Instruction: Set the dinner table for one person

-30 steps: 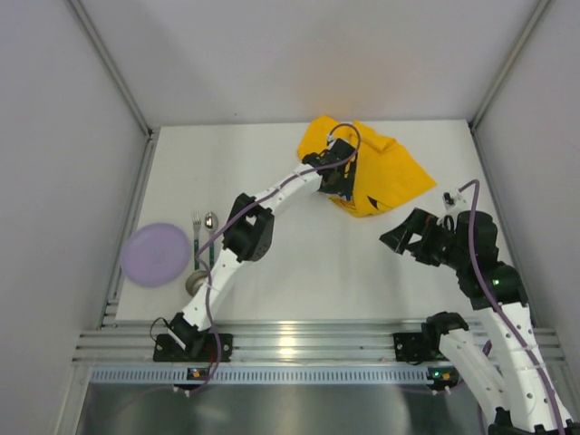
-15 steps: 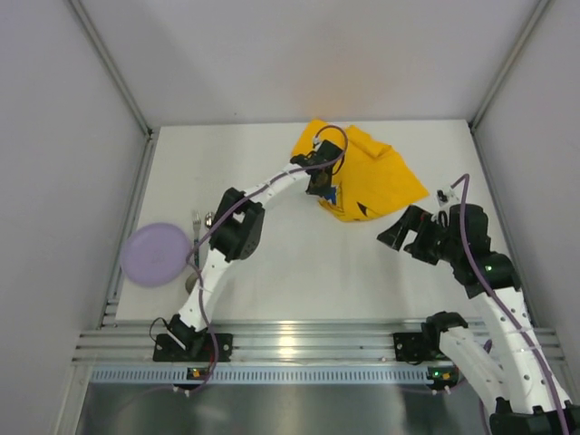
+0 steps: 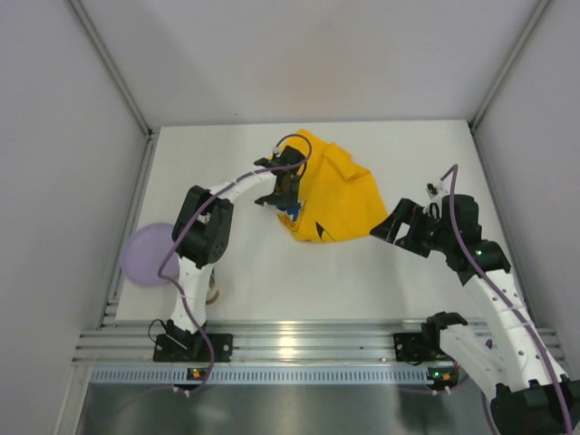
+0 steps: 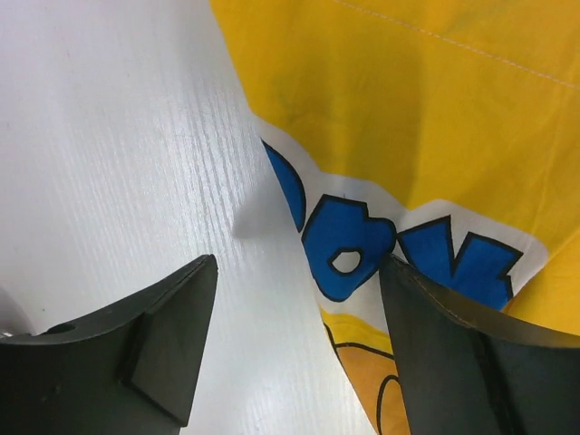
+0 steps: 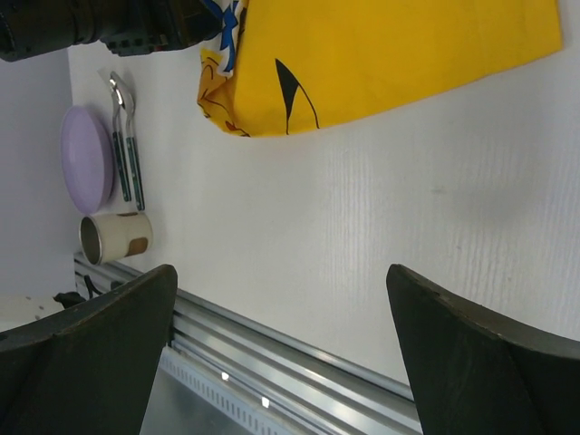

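The white dinner table [image 3: 272,263] carries a rumpled yellow cartoon-printed cloth mat [image 3: 340,186] at the back middle. My left gripper [image 3: 279,192] sits at the mat's left edge. In the left wrist view it [image 4: 297,267] is open, with one finger on bare table [image 4: 136,136] and the other over the mat [image 4: 408,109]. The mat's blue-printed edge lies between the jaws. My right gripper [image 3: 396,227] is open and empty just off the mat's right corner. In the right wrist view it [image 5: 281,272] hovers over bare table with the mat [image 5: 390,54] beyond.
A purple plate [image 3: 143,258] lies at the left edge, partly under the left arm. A beige cup [image 5: 113,236] stands upright near the front left, and a fork and spoon [image 5: 127,136] lie beside the plate. A metal rail [image 3: 299,340] runs along the near edge.
My left gripper has moved left and nearer, and the yellow mat has shifted left with it. The left elbow has swung left over the fork and spoon. The right gripper has edged toward the mat.
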